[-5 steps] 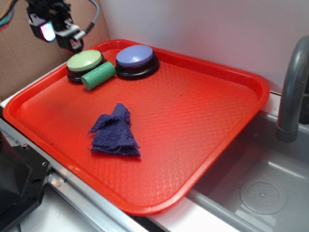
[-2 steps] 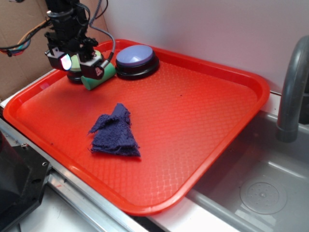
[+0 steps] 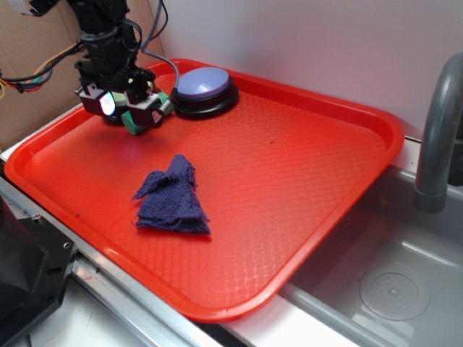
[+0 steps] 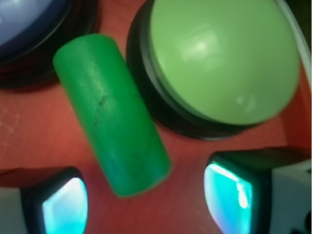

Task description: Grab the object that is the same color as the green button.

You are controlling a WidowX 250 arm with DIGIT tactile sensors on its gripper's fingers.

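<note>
Cylinder point(image 4: 111, 113) lies on the red tray point(image 3: 304, 173) against the green button point(image 4: 222, 58); it looks light, stiff and matte — I'd pinch across its round sides at mid-length; my gripper point(image 4: 146, 195) hangs wide open above its near end — holding nothing.

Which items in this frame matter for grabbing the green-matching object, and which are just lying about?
Part of the job:
- matte medium-green cylinder
- pale lime-green domed push button on a black base
- open gripper above the cylinder

Lying about:
- lavender-blue domed push button
- crumpled dark blue cloth
- red plastic tray
- grey faucet
</note>
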